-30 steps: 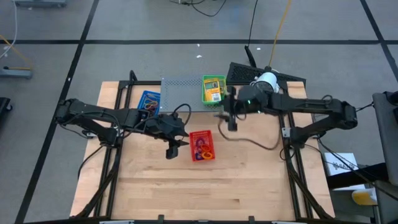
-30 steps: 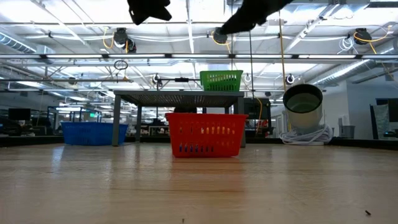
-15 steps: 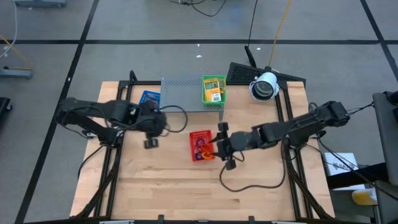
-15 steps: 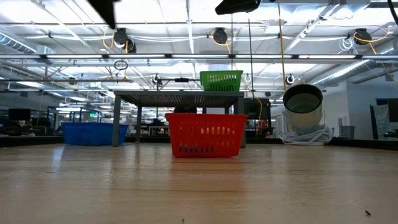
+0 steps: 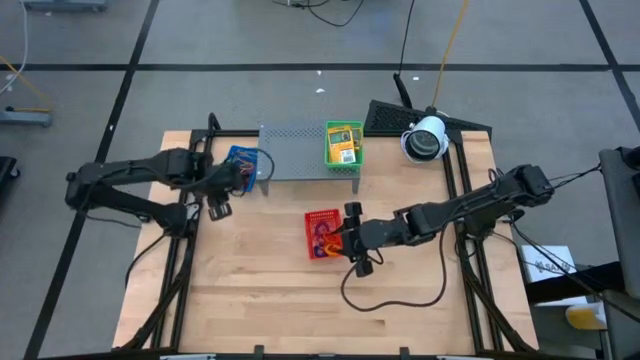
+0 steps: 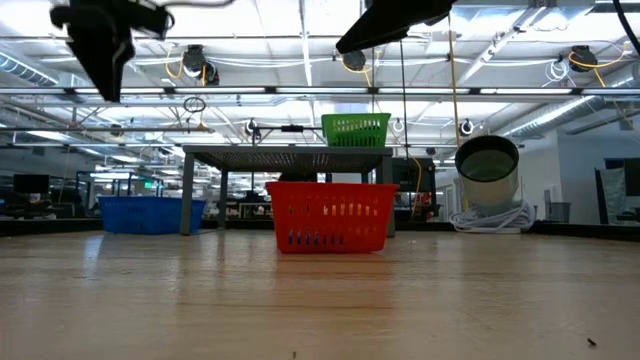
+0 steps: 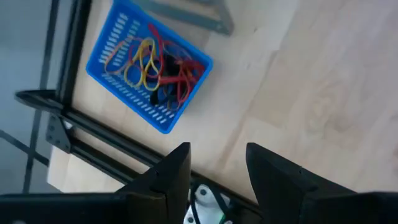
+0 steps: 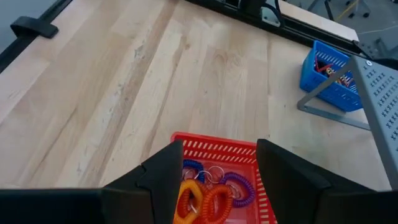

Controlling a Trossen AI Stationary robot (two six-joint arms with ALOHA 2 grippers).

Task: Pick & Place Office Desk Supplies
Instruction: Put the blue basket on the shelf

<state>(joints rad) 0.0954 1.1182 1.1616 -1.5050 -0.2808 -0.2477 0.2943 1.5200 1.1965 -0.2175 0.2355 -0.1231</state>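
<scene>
Both sets of jaws are spread apart and hold nothing. The wrist views show bare gaps between the fingers.

Left gripper hangs high over the table's left side, just in front of the blue basket. Right gripper hovers right beside the red basket, at its right edge.

Where the supplies are:
- rubber bands, a yellow, red and dark tangle, lie in the blue basket
- coiled loops in orange, purple and blue lie in the red basket
- yellow-and-green packets sit in the green basket on top of the grey rack

Progress: everything I can see is already binned, and no loose items show on the wood. Looks close to done, or mid-shuffle between baskets. I can't tell which basket is the target, or whether the packet count is complete from above.

Compared with a second ago:
- left arm was reaching in next to the red basket; it has pulled back toward the blue basket
- right arm was up by the rack and green basket; it has swung down to the red basket's right side
- baskets, rack and the white roll at the back have not moved
</scene>
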